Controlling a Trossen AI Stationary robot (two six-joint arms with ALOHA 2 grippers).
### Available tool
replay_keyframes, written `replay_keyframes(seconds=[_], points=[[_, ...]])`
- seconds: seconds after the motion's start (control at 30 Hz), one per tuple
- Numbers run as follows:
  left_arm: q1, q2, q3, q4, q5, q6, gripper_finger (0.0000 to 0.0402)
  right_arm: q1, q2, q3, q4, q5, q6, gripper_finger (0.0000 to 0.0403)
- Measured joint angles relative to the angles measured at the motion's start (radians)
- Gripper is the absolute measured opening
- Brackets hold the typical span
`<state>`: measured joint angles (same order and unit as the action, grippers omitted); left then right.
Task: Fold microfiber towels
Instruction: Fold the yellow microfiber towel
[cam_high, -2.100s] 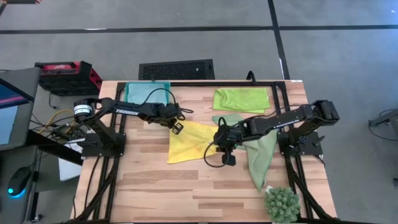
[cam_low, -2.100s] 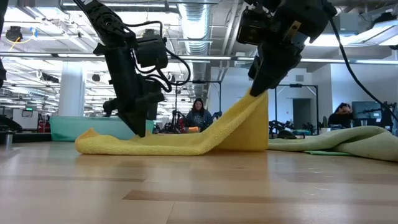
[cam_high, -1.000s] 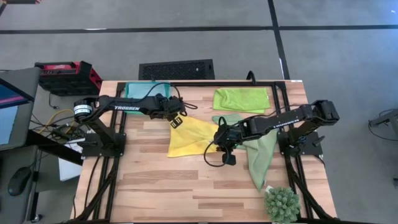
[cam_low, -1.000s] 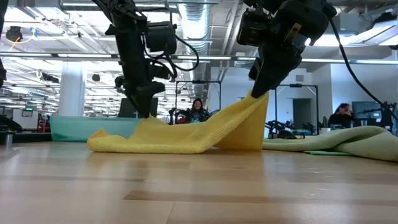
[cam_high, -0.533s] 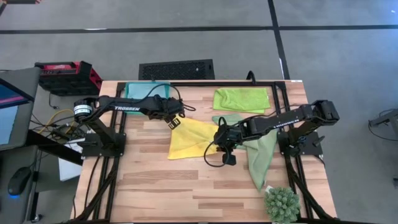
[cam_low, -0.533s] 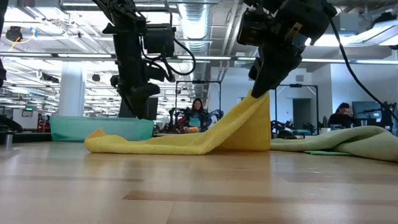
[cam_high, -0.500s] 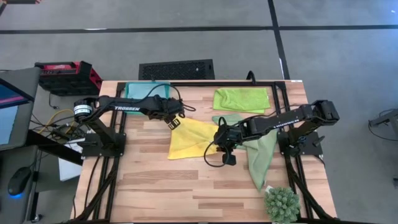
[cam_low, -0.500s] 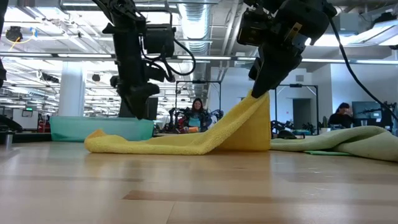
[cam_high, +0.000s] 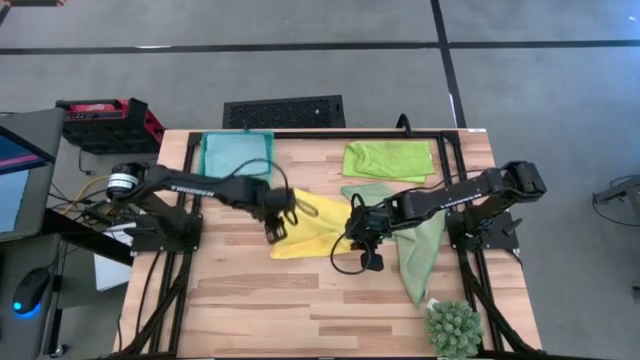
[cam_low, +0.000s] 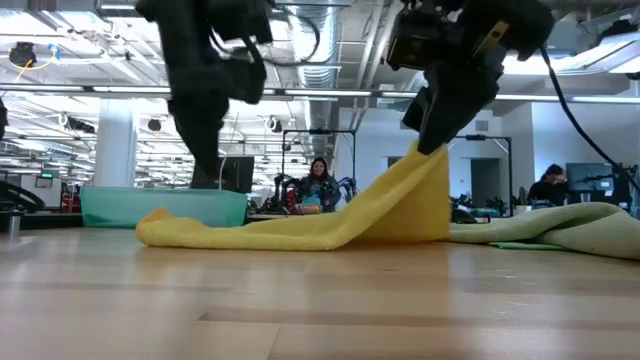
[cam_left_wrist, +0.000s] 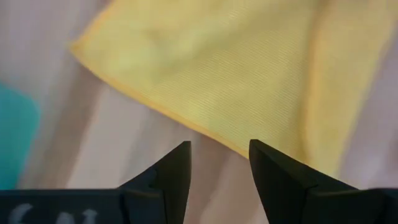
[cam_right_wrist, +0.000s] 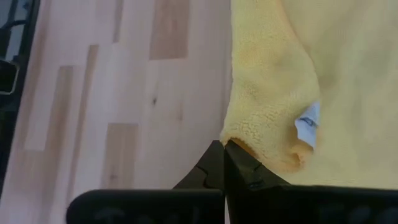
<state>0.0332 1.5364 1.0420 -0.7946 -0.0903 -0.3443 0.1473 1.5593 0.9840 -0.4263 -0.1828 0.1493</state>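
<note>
A yellow towel (cam_high: 312, 228) lies mid-table, its right near part drawn up to my right gripper (cam_high: 351, 238), which is shut on it. In the low view the yellow towel (cam_low: 300, 232) slopes from the tabletop up to that gripper (cam_low: 432, 145). My left gripper (cam_high: 273, 228) hangs open above the towel's left edge (cam_left_wrist: 186, 121), pointing down, and touches nothing. In its wrist view its gripper (cam_left_wrist: 219, 155) has only the table and the towel's edge showing between the fingers. My right gripper pinches a bunched fold at the yellow towel's corner (cam_right_wrist: 239, 146) between its two shut fingers, slanting down from the table's right side. A white tag (cam_right_wrist: 308, 124) shows beside the fold. That end is lifted; the rest slopes down and lies on the table.
A lime green towel (cam_high: 388, 158) lies folded at the far right. A sage green towel (cam_high: 420, 245) sprawls under my right arm. A teal tray (cam_high: 237, 152) sits at the far left, and a small spiky plant (cam_high: 452, 328) at the near right corner.
My left gripper has let go of the yellow towel's far left corner and swung toward the table's near edge, along the towel's left side. The corner it held up has dropped flat onto the table. My right gripper has kept its end raised.
</note>
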Motion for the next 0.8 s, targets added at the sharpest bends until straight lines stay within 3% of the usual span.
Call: replay_keyframes(seconds=[0.23,0.47,0.8], points=[[-0.184,0.005,0.000,0.001,-0.019,-0.046,0.0155,0.023,0.000,0.000,-0.003,0.000,0.042,0.0025],[-0.237,0.005,0.000,0.007,-0.096,-0.111,0.0155,0.023,0.000,0.000,-0.010,0.000,0.067,0.0077],[-0.237,0.044,0.000,0.033,0.050,-0.124,0.0155,0.023,0.000,0.000,-0.010,-0.001,0.179,0.0176]])
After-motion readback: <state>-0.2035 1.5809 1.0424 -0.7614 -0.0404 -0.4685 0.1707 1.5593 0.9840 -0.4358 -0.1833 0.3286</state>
